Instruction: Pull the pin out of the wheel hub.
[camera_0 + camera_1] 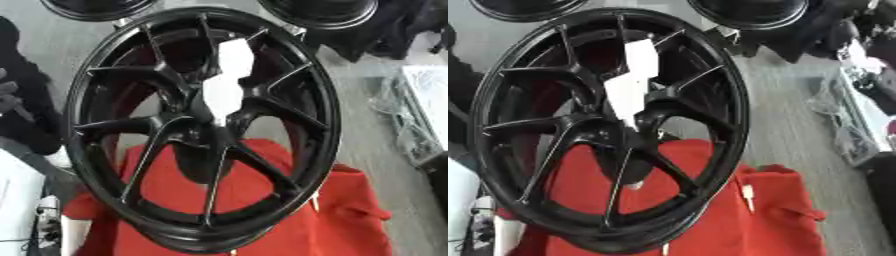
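Wheel hub (203, 130) stands tilted on red cloth (332, 220); we see the right hand only at the edge, so fingers unknown; reaching blind could topple it.

black wheel (131, 165) on red cloth (341, 220)

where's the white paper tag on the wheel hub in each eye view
Left eye view: the white tag sits above centre, over the hub of the black wheel.
Right eye view: the white tag lies left of centre, upper half, over the hub.
Shared landmark: the red cloth under the wheel's lower rim.
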Robot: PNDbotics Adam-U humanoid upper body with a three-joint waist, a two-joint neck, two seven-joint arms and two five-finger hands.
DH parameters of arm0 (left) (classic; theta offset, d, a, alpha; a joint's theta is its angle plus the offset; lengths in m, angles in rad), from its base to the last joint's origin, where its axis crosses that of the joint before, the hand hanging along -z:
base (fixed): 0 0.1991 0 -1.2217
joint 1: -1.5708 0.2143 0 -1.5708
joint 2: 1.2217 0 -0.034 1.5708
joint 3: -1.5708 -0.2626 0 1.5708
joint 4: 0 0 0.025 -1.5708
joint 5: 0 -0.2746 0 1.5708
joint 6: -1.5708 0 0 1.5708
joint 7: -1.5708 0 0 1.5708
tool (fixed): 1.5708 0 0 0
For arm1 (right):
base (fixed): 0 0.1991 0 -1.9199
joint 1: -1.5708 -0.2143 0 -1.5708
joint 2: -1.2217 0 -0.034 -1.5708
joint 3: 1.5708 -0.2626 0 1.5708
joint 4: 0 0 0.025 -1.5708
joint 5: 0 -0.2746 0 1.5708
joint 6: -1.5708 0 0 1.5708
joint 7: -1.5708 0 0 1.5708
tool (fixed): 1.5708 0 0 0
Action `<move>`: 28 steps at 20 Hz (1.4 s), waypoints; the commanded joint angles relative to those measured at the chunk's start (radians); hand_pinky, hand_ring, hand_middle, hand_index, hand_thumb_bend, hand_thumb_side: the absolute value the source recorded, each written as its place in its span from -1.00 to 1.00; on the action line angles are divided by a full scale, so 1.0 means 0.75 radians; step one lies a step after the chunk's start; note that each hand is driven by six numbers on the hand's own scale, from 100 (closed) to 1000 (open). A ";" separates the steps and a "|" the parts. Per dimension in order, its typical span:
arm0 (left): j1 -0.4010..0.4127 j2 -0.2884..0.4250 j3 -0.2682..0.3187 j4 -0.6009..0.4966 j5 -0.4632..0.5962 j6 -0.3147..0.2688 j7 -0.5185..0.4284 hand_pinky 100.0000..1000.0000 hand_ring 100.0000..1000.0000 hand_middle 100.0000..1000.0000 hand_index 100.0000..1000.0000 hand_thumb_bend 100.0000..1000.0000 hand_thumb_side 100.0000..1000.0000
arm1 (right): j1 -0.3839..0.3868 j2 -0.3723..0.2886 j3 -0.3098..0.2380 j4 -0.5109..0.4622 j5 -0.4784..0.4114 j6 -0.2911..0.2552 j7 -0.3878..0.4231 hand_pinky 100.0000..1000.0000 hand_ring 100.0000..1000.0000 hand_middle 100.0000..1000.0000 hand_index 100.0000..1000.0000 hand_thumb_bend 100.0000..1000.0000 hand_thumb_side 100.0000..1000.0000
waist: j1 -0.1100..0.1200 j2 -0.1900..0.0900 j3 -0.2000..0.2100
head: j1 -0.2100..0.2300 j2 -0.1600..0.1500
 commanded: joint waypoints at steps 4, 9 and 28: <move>-0.001 0.040 -0.008 -0.006 -0.004 0.000 -0.013 0.62 0.64 0.60 0.65 -1.00 0.54 | -0.140 -0.288 0.078 -0.031 0.027 0.000 0.024 0.70 0.34 0.17 0.54 -1.00 -0.51 | -0.008 -0.044 0.014 | -0.009 0.023; 0.008 0.049 -0.008 -0.002 -0.005 0.001 -0.012 0.62 0.64 0.60 0.64 -1.00 0.54 | -0.279 -0.393 0.147 -0.012 0.100 0.015 0.121 0.68 0.38 0.22 0.59 -1.00 -0.75 | -0.019 -0.059 0.024 | -0.014 0.030; 0.057 0.062 0.049 0.011 -0.002 -0.001 0.065 0.63 0.63 0.60 0.64 -1.00 0.52 | -0.761 -0.208 0.440 0.403 0.514 -0.102 0.825 0.69 0.52 0.48 0.72 -1.00 -0.62 | -0.030 -0.110 0.005 | -0.026 0.031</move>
